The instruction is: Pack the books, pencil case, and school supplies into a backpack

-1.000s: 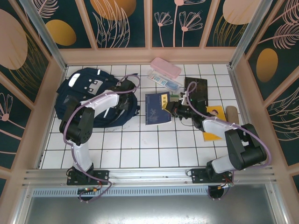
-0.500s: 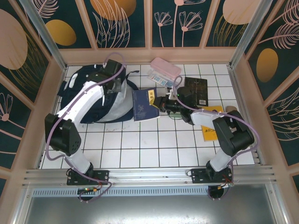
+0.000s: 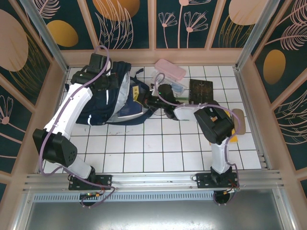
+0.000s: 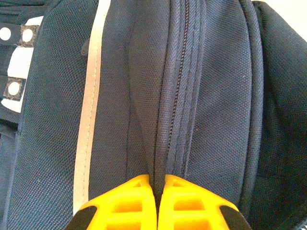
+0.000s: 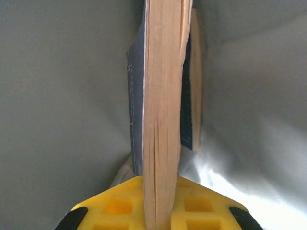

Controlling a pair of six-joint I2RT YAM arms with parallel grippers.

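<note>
Backpack (image 3: 108, 109) sits at ten o'clock, its fabric clenched by the left gripper (image 4: 156, 183), while the right gripper (image 5: 161, 184) grasps a navy book (image 5: 160, 96) already inside the grey lining (image 5: 57, 96); packing seems barely begun, with pencil case (image 3: 170, 70) at twelve and brown book (image 3: 200, 89) at one o'clock outside.

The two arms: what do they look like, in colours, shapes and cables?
The left arm and the right arm look alike: rounded white link covers between black joint housings, with a thin lilac cable looping loosely along each. In the wrist views, the jaws are yellow-orange plastic with moulded rectangular recesses and black outer corners.
</note>
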